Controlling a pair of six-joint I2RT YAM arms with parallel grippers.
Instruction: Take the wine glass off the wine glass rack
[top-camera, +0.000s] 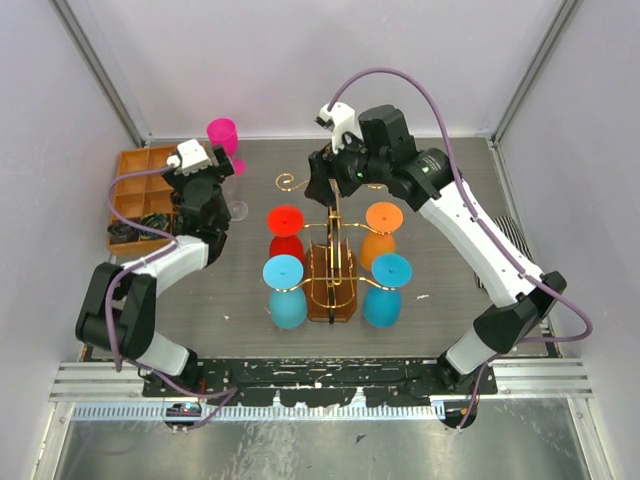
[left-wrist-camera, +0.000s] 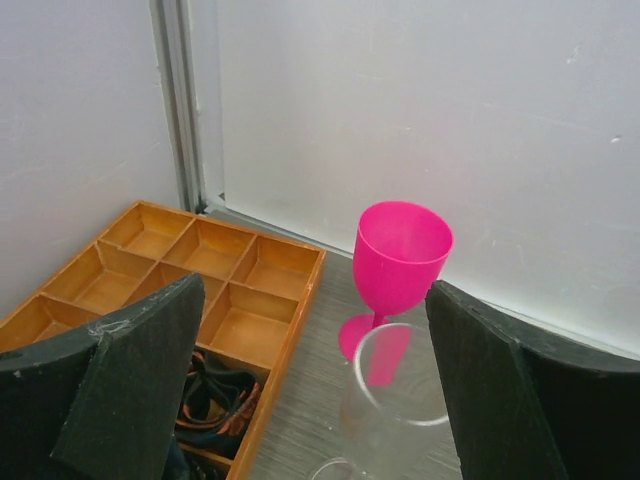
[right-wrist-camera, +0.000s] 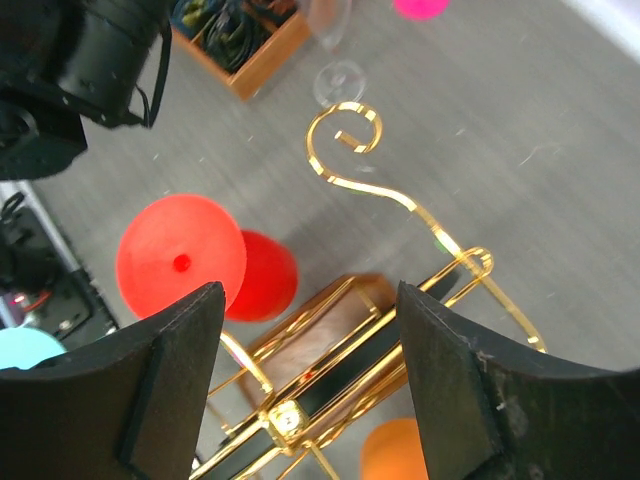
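The gold wire wine glass rack (top-camera: 335, 262) stands mid-table on its brown base. Coloured glasses hang upside down on it: red (top-camera: 285, 232), orange (top-camera: 380, 230) and two blue (top-camera: 285, 292). Its back-left scroll arm (right-wrist-camera: 345, 140) is empty. My right gripper (top-camera: 325, 190) is open above the rack's top (right-wrist-camera: 310, 290), one finger on each side of the central post. My left gripper (top-camera: 222, 190) is open at the back left. A clear wine glass (left-wrist-camera: 400, 400) stands on the table beyond and below its fingers (left-wrist-camera: 312, 290), untouched. A pink glass (left-wrist-camera: 400, 255) stands just beyond it.
An orange compartment tray (top-camera: 135, 195) sits at the back left, beside my left gripper, with dark cables (left-wrist-camera: 205, 395) in its near compartments. White walls close the back and both sides. The clear glass also shows at the top of the right wrist view (right-wrist-camera: 335, 45).
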